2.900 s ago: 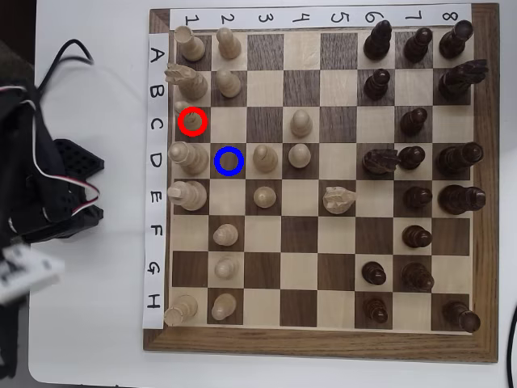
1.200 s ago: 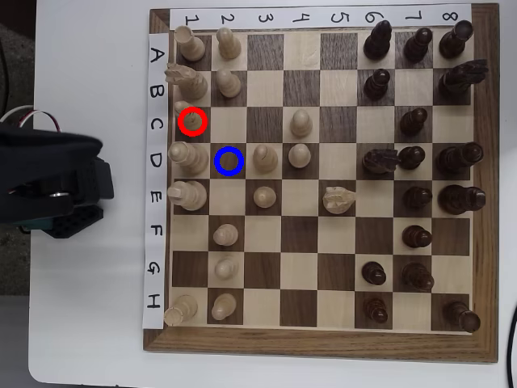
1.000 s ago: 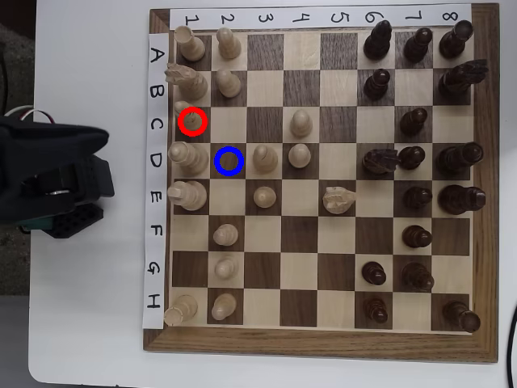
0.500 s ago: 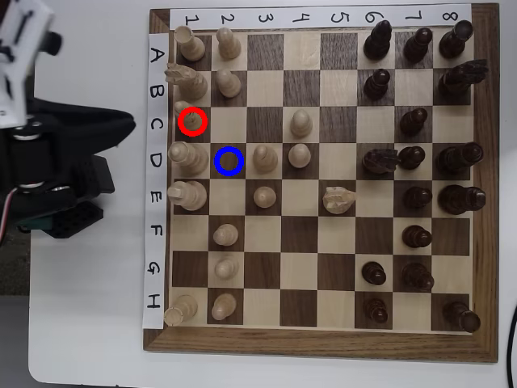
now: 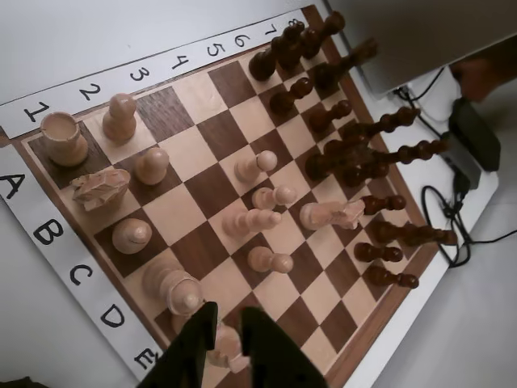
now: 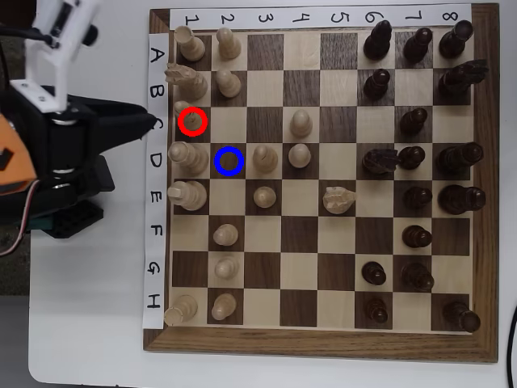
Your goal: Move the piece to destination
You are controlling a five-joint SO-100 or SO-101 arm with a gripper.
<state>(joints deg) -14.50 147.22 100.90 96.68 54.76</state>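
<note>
The piece (image 6: pixel 181 107), a slim light bishop, stands on the dark square C1 under the red ring (image 6: pixel 192 121); in the wrist view the piece (image 5: pixel 132 234) is upright beside the C label. The destination (image 6: pixel 229 161) is the bare dark square D2 inside the blue ring; in the wrist view this destination (image 5: pixel 199 252) carries no ring. My gripper (image 6: pixel 150 123) hovers left of the board edge at row C, apart from the piece. In the wrist view the gripper (image 5: pixel 228 314) enters from the bottom, nearly closed, with a small gap between its black fingers and nothing held.
Large light pieces stand close by: a knight (image 6: pixel 184 78) on B1, a tall one (image 6: pixel 187 156) on D1 and another (image 6: pixel 187 194) on E1. A light piece (image 6: pixel 264 157) fills D3. Dark pieces crowd the right columns. The arm base (image 6: pixel 56 186) sits left of the board.
The arm has lowered and reached right toward the board's left edge, its tip now level with row C. The white wrist part came into the overhead view at top left. No chess piece moved.
</note>
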